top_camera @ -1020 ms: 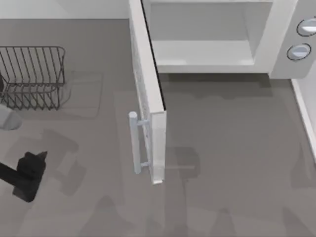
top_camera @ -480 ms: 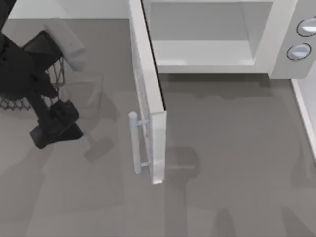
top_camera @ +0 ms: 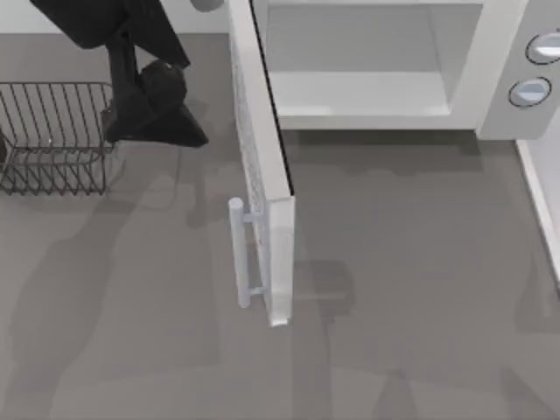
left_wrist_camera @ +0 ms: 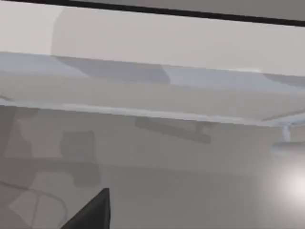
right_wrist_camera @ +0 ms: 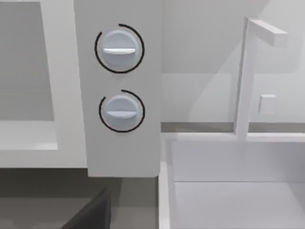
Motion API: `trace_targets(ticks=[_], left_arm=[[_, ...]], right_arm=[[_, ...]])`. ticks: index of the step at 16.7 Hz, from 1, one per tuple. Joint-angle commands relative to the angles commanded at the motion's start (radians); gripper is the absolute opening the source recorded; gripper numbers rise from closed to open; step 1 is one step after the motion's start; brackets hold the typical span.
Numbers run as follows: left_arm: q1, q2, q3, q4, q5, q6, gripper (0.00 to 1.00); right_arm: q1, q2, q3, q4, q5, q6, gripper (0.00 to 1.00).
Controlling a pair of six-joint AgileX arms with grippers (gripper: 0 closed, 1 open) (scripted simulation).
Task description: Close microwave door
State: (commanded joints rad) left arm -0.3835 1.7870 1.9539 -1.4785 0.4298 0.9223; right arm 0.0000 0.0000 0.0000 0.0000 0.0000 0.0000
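**Microwave door open, left gripper nearby**

Left gripper point(top_camera: 162, 122) hovers at ten o'clock over the desk point(top_camera: 402, 289), between wire rack point(top_camera: 54, 136) and microwave door point(top_camera: 261, 175); finger spread cannot be told. Door stands swung outward from the microwave point(top_camera: 490, 79), cavity exposed.

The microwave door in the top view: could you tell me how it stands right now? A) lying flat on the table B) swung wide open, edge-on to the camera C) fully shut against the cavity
B: the microwave door juts out from the microwave, leaving the pale cavity exposed.
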Motion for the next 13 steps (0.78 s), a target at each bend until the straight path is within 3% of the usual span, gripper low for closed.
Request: trace_targets(ticks=[7, 13], left_arm=[[-0.008, 0.032, 0.085, -0.016, 0.018, 0.037, 1.00], [-0.039, 0.025, -0.022, 0.095, 0.009, 0.005, 1.00]], right_arm=[[0.000, 0.000, 0.000, 0.000, 0.000, 0.000, 1.00], [0.000, 0.000, 0.000, 0.000, 0.000, 0.000, 1.00]])
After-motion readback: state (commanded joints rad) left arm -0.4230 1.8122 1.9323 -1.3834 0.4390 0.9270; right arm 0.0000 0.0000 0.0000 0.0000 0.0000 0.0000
